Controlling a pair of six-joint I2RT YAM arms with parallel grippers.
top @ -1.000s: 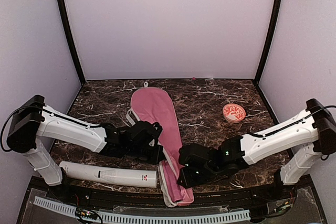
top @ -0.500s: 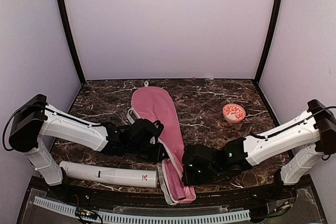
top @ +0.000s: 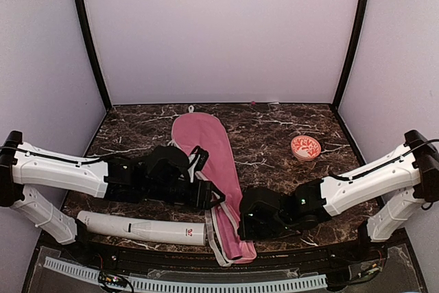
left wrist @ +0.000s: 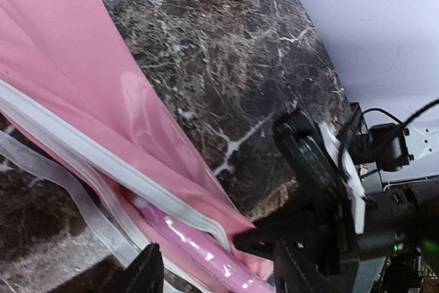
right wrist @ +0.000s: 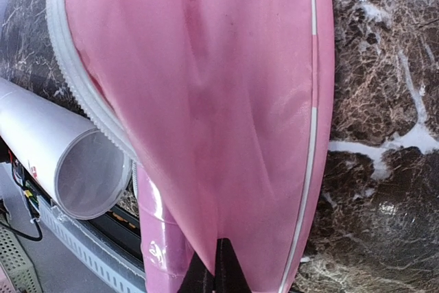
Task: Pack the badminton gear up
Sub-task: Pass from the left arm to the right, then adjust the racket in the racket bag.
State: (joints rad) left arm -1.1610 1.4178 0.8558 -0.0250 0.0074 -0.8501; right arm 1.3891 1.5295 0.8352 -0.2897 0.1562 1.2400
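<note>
The right hand (right wrist: 219,269) is pinched shut on the near tip of the pink bag (top: 206,145), with only a thin fold of fabric between its fingers. The left hand (left wrist: 216,272) stands with its fingers apart and holds nothing. It hovers over the bag's open left edge, where the white zip edging (left wrist: 68,149) gapes and a glossy pink racket handle (left wrist: 199,248) shows in the opening.

The bag lies lengthwise down the middle of the worktop (top: 274,125), broad end far and narrow end at the near edge. The white tube (top: 137,227) lies on its side near left, its open mouth just beside the bag.

The main risk, as I judge it, is that slim pinch. A pull toward the near edge could let the slick fabric slip free, or drag the whole bag over the edge. The left hand could catch the loose edging or the strap beside it and bunch the opening. If the handle stays proud of the opening, the zip may jam against it. A nudge from either arm could also roll the tube off the near side.
</note>
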